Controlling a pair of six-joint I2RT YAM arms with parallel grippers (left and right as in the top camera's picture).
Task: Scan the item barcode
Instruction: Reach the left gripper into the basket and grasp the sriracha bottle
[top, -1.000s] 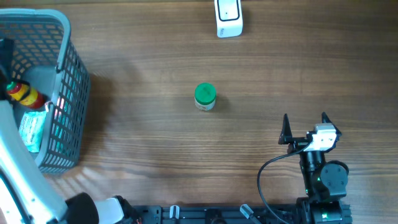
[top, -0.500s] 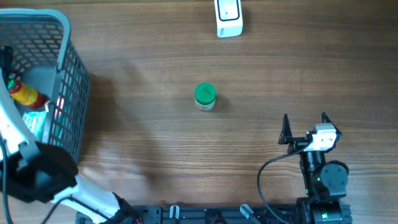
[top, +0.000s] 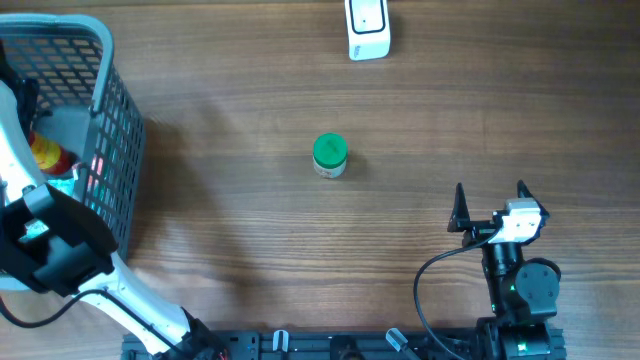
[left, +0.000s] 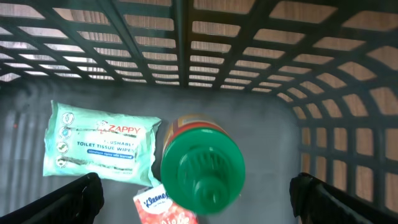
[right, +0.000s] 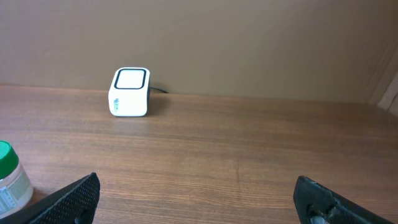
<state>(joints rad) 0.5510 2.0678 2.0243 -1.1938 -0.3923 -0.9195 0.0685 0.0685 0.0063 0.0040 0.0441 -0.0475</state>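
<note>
**Jaws wide on both arms, nothing held**

Left jaws stand fully apart inside the basket (top: 112, 120), one finger on either side of a green-capped bottle (left: 202, 169) and clear of it. Right jaws, parked well away from the basket, are just as wide and empty. We take the bottle for the item to scan, though a green-lidded jar (top: 329, 155) also stands on the surface (top: 250, 230) outside the basket.

The bottle sits on the basket floor near a corner, just beside a wipes pack (left: 99, 146) and partly over a small tissue pack (left: 163, 210). Its cap faces our left wrist camera, so the long axis runs almost straight toward us, leaning a little. The label and barcode are hidden.

We judge it to be rigid plastic, smooth and round, not heavy, and likely to swivel in a loose grip. We would close across the body just under the cap, not on the cap itself. The scanner (top: 367, 30) lies far from the basket, across the surface.
</note>
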